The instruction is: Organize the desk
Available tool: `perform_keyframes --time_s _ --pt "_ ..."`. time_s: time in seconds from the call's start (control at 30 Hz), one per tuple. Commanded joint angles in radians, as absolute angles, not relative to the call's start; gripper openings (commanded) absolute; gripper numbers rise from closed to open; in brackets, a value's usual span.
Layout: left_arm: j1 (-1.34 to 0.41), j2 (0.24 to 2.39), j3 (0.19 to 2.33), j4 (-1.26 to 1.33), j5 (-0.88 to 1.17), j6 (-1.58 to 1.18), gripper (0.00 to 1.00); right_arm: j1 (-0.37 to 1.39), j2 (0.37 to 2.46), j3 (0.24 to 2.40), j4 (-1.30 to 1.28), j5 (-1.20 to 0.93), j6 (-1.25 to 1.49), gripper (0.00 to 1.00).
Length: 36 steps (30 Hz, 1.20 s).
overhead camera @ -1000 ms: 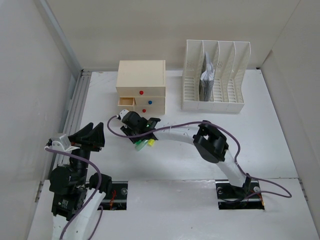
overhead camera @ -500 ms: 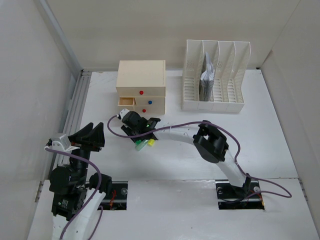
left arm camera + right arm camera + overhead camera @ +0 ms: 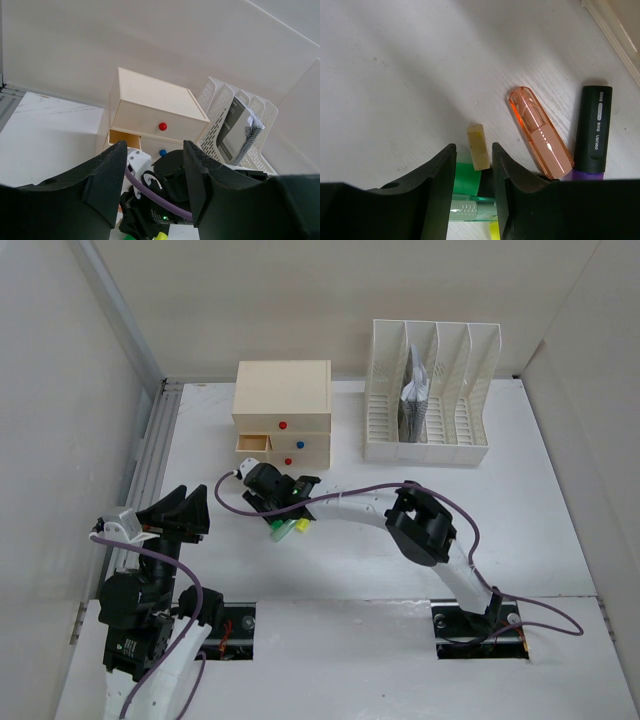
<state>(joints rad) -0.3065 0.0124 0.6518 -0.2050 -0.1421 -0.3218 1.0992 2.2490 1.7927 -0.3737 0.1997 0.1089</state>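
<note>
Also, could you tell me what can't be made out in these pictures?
- Top view: the highlighters are mostly hidden under the right pincer.
- Right wrist view: the green highlighter is cut off by the fingers and bottom edge; gripped or merely beneath the fingers, unclear.
- Top view: the open drawer inside is too shadowed and small.

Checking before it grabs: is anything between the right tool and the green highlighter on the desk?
Yes, a small tan block. The right tool straddles the block; the orange highlighter and the black-and-purple highlighter lie beside it on the desk, outside the fingers.
</note>
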Motion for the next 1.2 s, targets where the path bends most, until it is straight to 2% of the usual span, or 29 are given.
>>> perform_keyframes --time_s 0.0,0.27,0.3,0.33,0.5,0.6,0.97,1.17 --pt "-0.310 -0.049 0.657 -0.149 -0.132 -0.308 0.46 1.101 2.275 1.839 -0.365 0.184 0.094 0.41" --pt "-0.310 -0.049 0.657 -0.149 -0.132 -0.308 0.46 1.101 2.293 1.848 -0.374 0.141 0.084 0.39" --pt "-0.310 -0.049 0.657 -0.149 -0.132 -0.308 0.46 1.101 2.293 1.848 -0.374 0.141 0.084 0.36" --pt "-0.310 -0.049 0.657 -0.149 -0.132 -0.308 0.46 1.101 2.293 1.848 -0.374 0.141 0.084 0.28" --pt "-0.310 -0.058 0.657 -0.149 -0.132 -0.308 0.46 1.101 2.281 1.848 -0.383 0.132 0.066 0.07" --pt "-0.310 -0.058 0.657 -0.149 -0.132 -0.308 0.46 1.101 2.252 1.848 -0.383 0.132 0.042 0.00" --pt "-0.310 -0.077 0.657 -0.149 -0.150 -0.308 0.46 1.101 2.002 1.879 -0.390 -0.008 -0.270 0.00" --pt "-0.310 -0.077 0.657 -0.149 -0.150 -0.308 0.46 1.071 1.988 1.962 -0.428 -0.061 -0.328 0.00"
